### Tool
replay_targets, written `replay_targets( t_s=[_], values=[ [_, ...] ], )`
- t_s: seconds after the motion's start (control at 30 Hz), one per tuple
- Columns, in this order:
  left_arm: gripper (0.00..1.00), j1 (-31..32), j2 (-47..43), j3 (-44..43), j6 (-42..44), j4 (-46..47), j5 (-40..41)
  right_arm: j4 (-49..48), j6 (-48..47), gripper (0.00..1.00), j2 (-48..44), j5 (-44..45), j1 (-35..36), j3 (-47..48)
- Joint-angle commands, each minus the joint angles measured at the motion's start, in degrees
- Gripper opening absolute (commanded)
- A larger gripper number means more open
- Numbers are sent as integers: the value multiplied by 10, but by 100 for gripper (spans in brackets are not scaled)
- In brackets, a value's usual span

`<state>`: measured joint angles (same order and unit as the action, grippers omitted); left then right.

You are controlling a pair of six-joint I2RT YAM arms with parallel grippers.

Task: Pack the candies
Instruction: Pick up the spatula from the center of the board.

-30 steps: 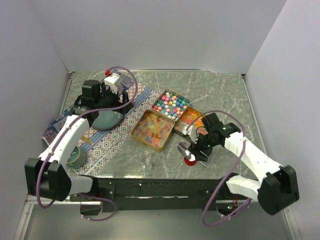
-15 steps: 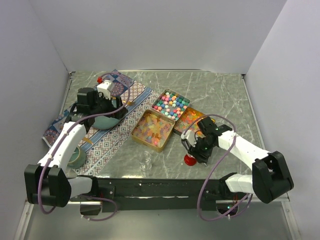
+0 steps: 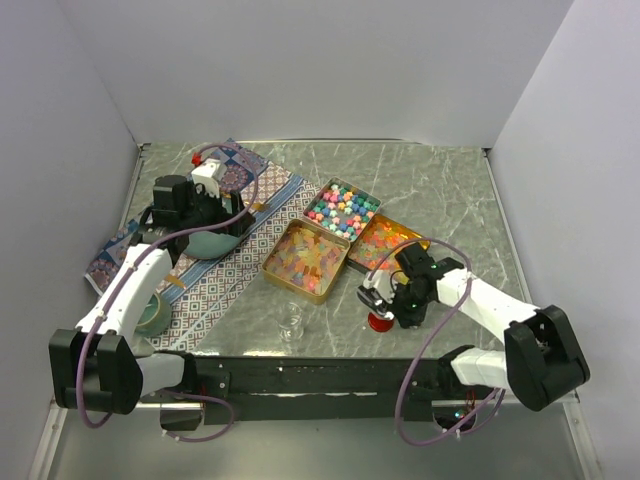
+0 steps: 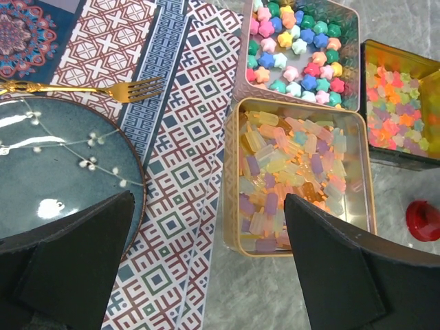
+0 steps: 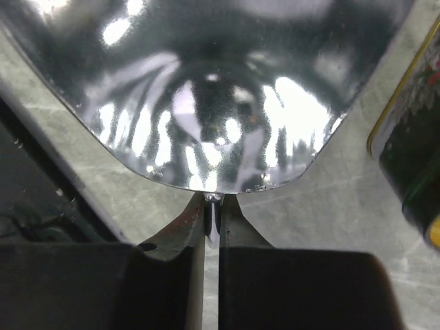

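Observation:
The candies fill three gold tins: pastel star-shaped ones point(image 3: 341, 209) point(image 4: 295, 48), translucent yellow-pink ones point(image 3: 306, 258) point(image 4: 295, 172) and orange-yellow ones point(image 3: 385, 240) point(image 4: 399, 110). My right gripper point(image 3: 387, 298) point(image 5: 212, 206) is low over the table in front of the orange tin. It is shut on the handle of a shiny metal scoop point(image 3: 367, 293) point(image 5: 206, 89), which fills the right wrist view. My left gripper point(image 3: 228, 215) point(image 4: 210, 275) hangs wide open and empty over the patterned mat, between a plate and the yellow-pink tin.
A red round disc point(image 3: 380, 321) point(image 4: 422, 220) lies just in front of the right gripper. A small glass jar point(image 3: 291, 322) stands near the front edge. On the mat point(image 3: 225, 285) sit a teal plate point(image 3: 205, 242) point(image 4: 48, 179) and a gold fork point(image 4: 82, 88). A teal bowl point(image 3: 150, 312) is front left.
My right gripper has dropped low beside the red disc and shut on the metal scoop. The left arm shifted a little left and toward the front, and is still drifting slowly, open.

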<state>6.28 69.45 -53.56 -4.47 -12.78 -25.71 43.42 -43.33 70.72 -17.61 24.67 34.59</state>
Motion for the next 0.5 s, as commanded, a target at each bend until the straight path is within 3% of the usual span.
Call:
replay_targets(
  t_s=[0.0, 0.13, 0.37, 0.47],
  values=[
    [98, -2, -6, -18, -29, 13, -23, 83, -20, 0, -61, -8, -3, 69],
    [99, 0, 2, -12, -110, 52, -60, 149, -57, 0, -95, -21, 1, 170],
    [98, 17, 22, -26, -175, 80, -137, 105, -3, 0, 70, -36, 30, 354],
    [97, 17, 24, -50, -215, 105, -173, 69, -8, 0, 116, 18, 72, 383]
  ],
)
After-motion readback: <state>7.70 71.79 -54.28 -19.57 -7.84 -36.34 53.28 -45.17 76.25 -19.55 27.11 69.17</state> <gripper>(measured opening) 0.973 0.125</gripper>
